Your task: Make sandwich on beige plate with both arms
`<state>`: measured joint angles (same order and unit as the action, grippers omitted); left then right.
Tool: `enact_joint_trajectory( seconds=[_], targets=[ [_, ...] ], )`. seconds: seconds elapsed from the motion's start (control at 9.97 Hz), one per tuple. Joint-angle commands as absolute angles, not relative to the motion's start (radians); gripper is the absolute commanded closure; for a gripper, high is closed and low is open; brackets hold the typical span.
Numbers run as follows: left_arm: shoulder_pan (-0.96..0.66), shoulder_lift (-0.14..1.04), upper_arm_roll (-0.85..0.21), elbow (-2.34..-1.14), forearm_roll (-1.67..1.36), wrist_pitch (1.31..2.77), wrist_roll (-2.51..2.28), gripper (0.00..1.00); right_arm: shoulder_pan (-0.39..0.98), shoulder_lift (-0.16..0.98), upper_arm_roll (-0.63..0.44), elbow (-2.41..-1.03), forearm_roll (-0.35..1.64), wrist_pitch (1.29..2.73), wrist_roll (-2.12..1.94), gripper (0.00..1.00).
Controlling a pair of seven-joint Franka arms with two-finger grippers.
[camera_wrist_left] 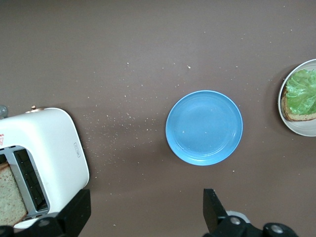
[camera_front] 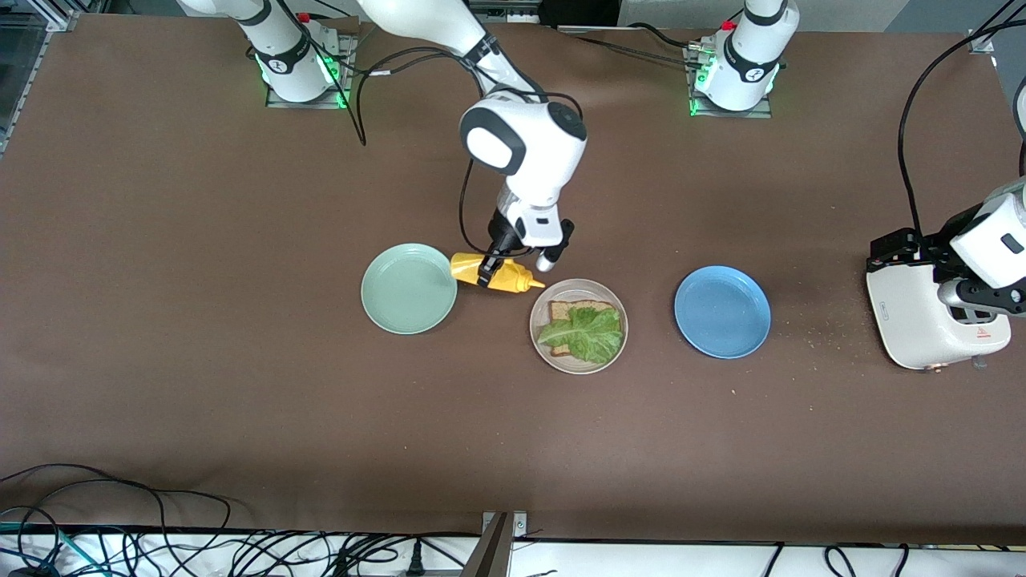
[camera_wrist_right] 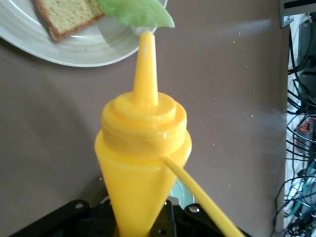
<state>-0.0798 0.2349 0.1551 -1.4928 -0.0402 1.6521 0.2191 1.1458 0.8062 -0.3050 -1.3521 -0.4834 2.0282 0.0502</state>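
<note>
- Sauce step: right claw [camera_front: 491, 271] clamps yellow squeeze bottle [camera_front: 497, 273], nozzle just short of beige plate [camera_front: 542, 342].
- Lettuce [camera_front: 583, 333] on bread slice [camera_front: 579, 310]; next, carry nozzle over lettuce.
- Left claw [camera_wrist_left: 148, 217] spread wide, empty, waiting over toaster [camera_front: 922, 314].

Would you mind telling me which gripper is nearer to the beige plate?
The right gripper, holding the yellow bottle just beside the beige plate. The left gripper is over the toaster.
</note>
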Motion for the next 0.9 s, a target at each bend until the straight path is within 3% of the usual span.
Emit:
enact_joint_trajectory(
  seconds=[0.0,0.8],
  targets=[
    [-0.08,0.232,0.152,-1.488,-0.006,1.641,0.222,0.0,1.18,0.914,-0.324,-1.24,-0.547,1.982,0.112,1.0],
    [-0.08,0.232,0.149,-1.488,-0.006,1.641,0.222,0.0,1.189,1.018,-0.334,-1.213,-0.695,1.974,0.135,1.0]
  ],
)
